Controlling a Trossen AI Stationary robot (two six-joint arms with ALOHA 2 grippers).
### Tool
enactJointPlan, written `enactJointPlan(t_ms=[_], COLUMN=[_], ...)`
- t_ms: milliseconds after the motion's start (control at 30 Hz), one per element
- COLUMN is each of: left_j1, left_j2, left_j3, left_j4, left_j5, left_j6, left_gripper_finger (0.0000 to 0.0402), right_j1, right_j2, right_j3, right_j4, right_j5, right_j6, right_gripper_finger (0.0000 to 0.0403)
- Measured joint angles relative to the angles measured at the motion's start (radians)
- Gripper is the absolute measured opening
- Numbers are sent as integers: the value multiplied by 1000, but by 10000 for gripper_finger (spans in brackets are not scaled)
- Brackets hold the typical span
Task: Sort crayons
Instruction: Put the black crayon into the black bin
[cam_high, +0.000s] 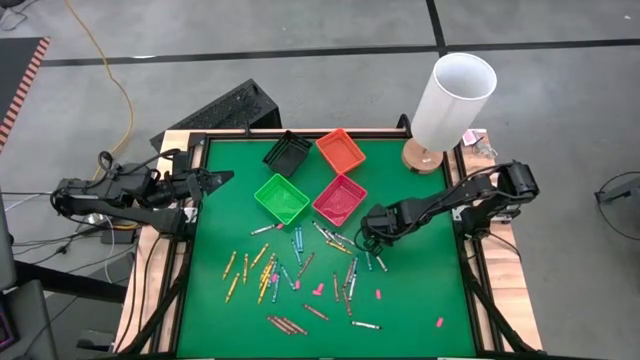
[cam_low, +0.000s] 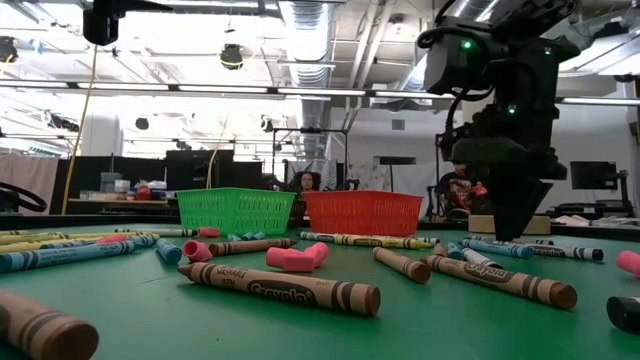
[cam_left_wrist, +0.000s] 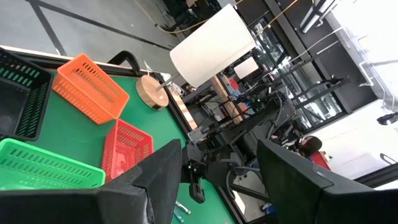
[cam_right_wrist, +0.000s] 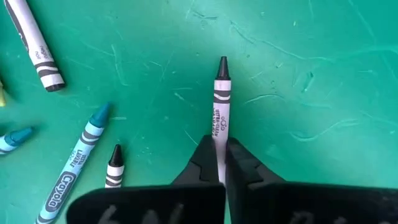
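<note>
Our right end effector (cam_right_wrist: 221, 163), mid-worktop, had pinched shut on a black-tipped crayon (cam_right_wrist: 220, 102) whose long axis ran straight ahead; our left end effector (cam_high: 222, 179) waited, parted, at the left edge.

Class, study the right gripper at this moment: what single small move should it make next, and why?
Probably lift straight up. The right gripper is shut on a white-wrapped black crayon that seems still down at the green table, with other crayons close by, so raising it clears them before carrying it to a bin.
</note>
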Motion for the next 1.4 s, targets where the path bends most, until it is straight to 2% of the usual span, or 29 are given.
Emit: enactJointPlan(t_ms=[467,667,900,1100,1400], left_j1=[0,0,0,0,0], left_j2=[0,0,0,0,0], left_j3=[0,0,0,0,0], left_j4=[0,0,0,-1,-1], left_j5=[0,0,0,-8,-52], left_j6=[0,1,1,2,2], left_gripper_finger=[199,199,199,199,199], right_j1=[-29,-68,-145,-248,-385], right_j2=[6,5,4,5,5], right_j3=[152,263,427,513,521], right_j4=[-81,-145,-137,-52,166], right_j5=[20,21,21,23,17], right_j6=[-42,-107,-212,-312,-352], right_gripper_finger=[2,2,2,1,1])
